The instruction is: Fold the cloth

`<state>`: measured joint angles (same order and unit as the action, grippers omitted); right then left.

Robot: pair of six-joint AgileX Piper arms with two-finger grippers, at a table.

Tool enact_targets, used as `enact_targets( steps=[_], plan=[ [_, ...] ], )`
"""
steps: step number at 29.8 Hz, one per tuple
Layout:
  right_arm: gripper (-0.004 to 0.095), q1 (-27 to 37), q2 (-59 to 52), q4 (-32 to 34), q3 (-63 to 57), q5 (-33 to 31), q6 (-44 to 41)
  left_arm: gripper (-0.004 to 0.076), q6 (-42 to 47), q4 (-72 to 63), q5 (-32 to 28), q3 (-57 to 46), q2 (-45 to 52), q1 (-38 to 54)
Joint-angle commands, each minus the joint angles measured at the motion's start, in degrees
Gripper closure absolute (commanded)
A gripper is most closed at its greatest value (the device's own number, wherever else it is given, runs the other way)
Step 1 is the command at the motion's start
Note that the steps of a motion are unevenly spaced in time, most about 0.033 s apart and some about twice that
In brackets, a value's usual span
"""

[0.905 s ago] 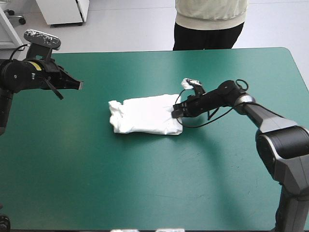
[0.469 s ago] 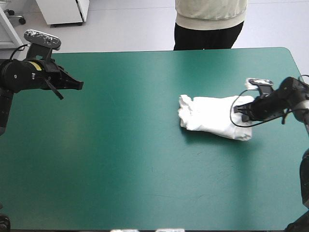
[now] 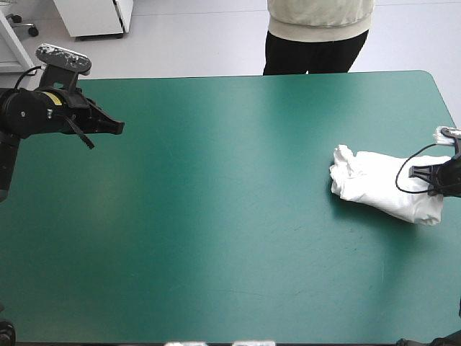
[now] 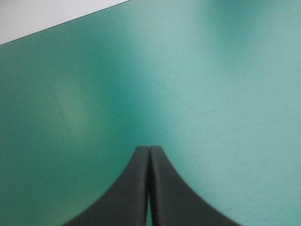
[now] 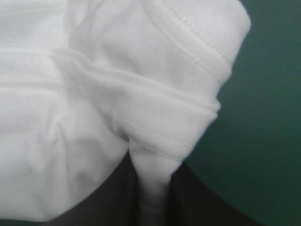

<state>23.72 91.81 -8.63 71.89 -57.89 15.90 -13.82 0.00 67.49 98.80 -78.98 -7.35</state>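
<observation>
The white T-shirt point(image 3: 382, 184) lies as a folded bundle near the table's right edge. My right gripper point(image 3: 420, 171) is shut on its right end, low over the teal-green cover. In the right wrist view a pinched fold of the T-shirt point(image 5: 155, 188) runs between the black fingers, and layered hems spread ahead of the right gripper point(image 5: 154, 197). My left gripper point(image 3: 117, 127) hovers over the far left part of the table, far from the T-shirt. Its fingers meet in one pointed arch over bare cover, so the left gripper point(image 4: 149, 151) is shut on nothing.
A person stands beyond the table's far edge, not over its top. The table's right edge point(image 3: 450, 108) is close to the bundle and the right gripper.
The right gripper has dragged the folded T-shirt from the table's middle to near its right edge. The left arm has stayed still.
</observation>
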Motion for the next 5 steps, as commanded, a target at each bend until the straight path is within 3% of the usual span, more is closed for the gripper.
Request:
enact_targets(
  steps=[1, 5],
  plan=[
    [0.0634, 0.2, -2.7, -1.5, 1.3, 1.4, 1.5, 0.0733, 0.2, -0.7, -2.9, 1.6, 1.9, -0.1],
    [0.0368, 0.2, -3.0, -4.5, 1.5, 1.6, 2.5, 0.0733, 0.2, -0.7, -2.9, 1.6, 1.9, -0.1]
  ],
)
